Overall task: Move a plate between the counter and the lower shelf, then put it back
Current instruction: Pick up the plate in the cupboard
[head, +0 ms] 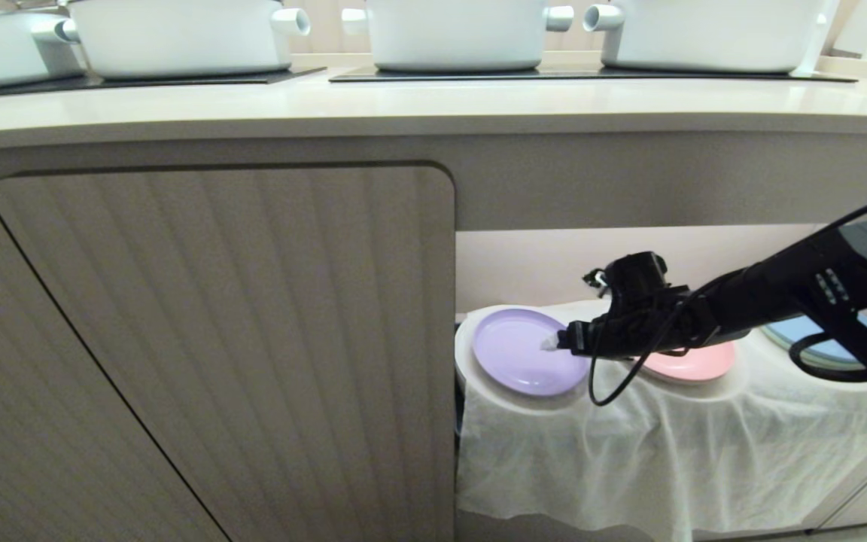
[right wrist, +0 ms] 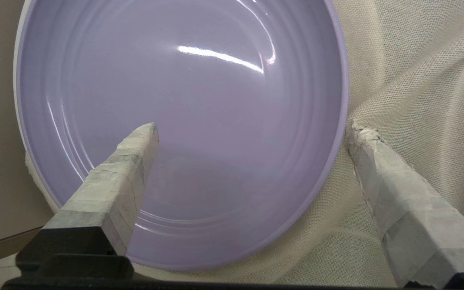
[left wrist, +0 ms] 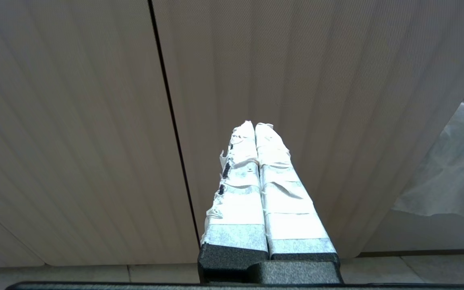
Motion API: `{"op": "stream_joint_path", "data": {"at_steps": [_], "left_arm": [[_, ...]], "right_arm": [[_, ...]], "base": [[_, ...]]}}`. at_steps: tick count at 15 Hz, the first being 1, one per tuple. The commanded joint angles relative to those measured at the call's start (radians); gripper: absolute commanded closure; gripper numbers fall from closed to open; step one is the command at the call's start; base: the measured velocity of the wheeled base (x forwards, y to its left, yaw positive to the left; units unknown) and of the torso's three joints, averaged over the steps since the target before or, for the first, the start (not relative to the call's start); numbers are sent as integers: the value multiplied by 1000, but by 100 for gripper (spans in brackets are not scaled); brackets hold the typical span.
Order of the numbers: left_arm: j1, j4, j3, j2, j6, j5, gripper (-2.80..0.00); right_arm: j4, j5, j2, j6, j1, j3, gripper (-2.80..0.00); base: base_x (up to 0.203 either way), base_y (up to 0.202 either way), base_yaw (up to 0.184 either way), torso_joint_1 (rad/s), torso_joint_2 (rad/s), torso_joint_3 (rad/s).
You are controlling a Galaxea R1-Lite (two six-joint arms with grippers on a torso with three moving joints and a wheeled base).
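With the plate (head: 527, 351) lying flat on the cloth-covered lower shelf (head: 704, 406), I judge one leg done or the lift not begun. My right gripper (right wrist: 252, 133) is spread wide at its three o'clock rim, straddling it, gripping nothing. Counter (head: 433, 113) at twelve o'clock awaits. Left gripper (left wrist: 255, 125) is closed, parked by the cabinet door (left wrist: 95, 121).

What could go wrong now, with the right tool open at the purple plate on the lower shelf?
1. The right tool is open astride the plate's rim, one finger over its smooth inside; a grip could slip.
2. The outer finger is next to the loose white cloth and could pinch or drag it.
3. The pink plate lies close beside the arm and might be nudged.
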Motion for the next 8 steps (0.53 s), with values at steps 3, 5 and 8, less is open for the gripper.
{"op": "stream_joint_path", "data": {"at_steps": [3,5,8], "left_arm": [[0,0,0,0,0,0,0],[0,0,0,0,0,0,0],[0,0,0,0,0,0,0]], "right_arm": [[-2,2,5,1,7,3,-280],[-6,2,8,1,10,1,-280],[-7,1,11,0,11,4,-280]], "base": [[0,0,0,0,0,0],[0,0,0,0,0,0],[0,0,0,0,0,0]]}}
